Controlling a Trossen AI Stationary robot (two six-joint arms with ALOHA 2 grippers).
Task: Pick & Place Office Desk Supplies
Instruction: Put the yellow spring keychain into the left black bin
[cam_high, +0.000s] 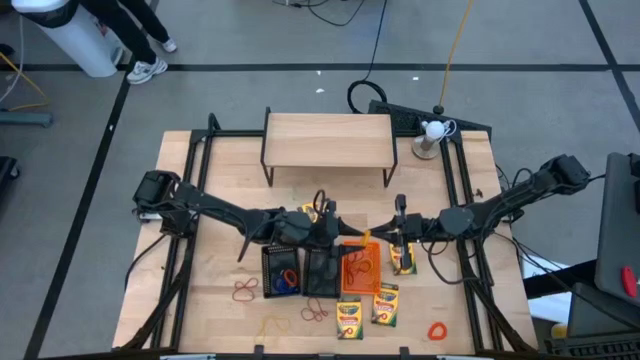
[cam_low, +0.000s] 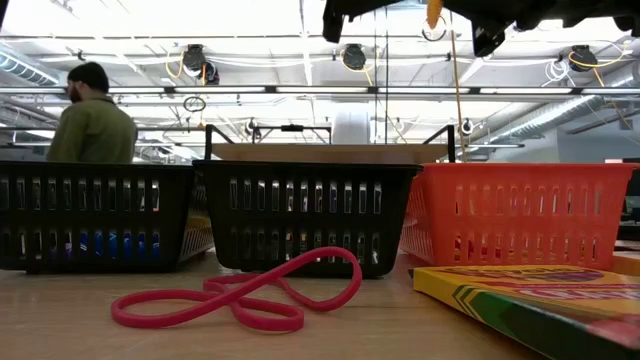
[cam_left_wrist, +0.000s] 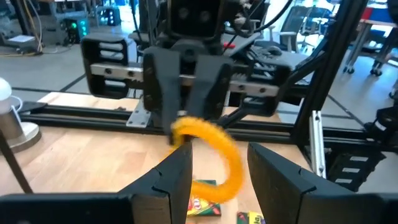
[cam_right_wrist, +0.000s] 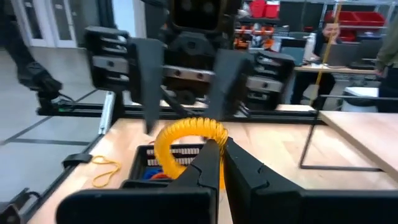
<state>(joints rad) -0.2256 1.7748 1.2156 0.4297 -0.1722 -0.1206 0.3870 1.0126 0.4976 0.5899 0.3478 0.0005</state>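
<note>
Orange band (cam_right_wrist: 186, 134) first: I see the right gripper (cam_right_wrist: 219, 152) pinching it with fingers pressed together, up above the orange tray (cam_high: 361, 268), while the left gripper (cam_left_wrist: 219, 167) faces it with fingers spread, the band's loop hanging between them without clear contact, as far as I can judge from the blurred wrist views.

I count three mesh trays side by side near the table's front: the left black tray (cam_high: 280, 269), the middle black tray (cam_high: 321, 270) and the orange one. The left black tray holds blue and red bands, the orange one dark red bands; I cannot tell what lies in the middle one. I count four crayon boxes: two (cam_high: 350, 318) (cam_high: 385, 304) in front of the orange tray, one (cam_high: 403, 260) to its right, one behind the trays by the left gripper.

Loose bands lie along the front edge: red (cam_high: 245, 291), a darker one (cam_high: 316, 312), yellow (cam_high: 272, 326), orange (cam_high: 437, 330). Open wood remains between the trays and the wooden shelf (cam_high: 328, 140).
</note>
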